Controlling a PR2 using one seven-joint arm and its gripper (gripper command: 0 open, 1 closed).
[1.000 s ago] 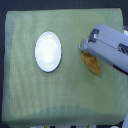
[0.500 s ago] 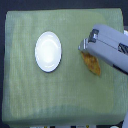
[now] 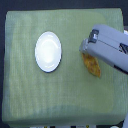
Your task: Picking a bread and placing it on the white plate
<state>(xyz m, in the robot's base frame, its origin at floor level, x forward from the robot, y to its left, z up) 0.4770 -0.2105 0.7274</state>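
A bulky, boxy pale-grey arm (image 3: 107,50), smooth-cased, with small black markings near its rounded end.

Gripper (image 3: 86,48) edged slightly toward plate (image 3: 48,51) (bread (image 3: 92,65) more exposed).

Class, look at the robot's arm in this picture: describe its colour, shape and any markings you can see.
The arm is a bulky, boxy casing in pale grey-blue with rounded edges. A small dark panel sits near its tip, and another dark mark shows further back. The picture is too blurred to show cables or the gripper's fingers.
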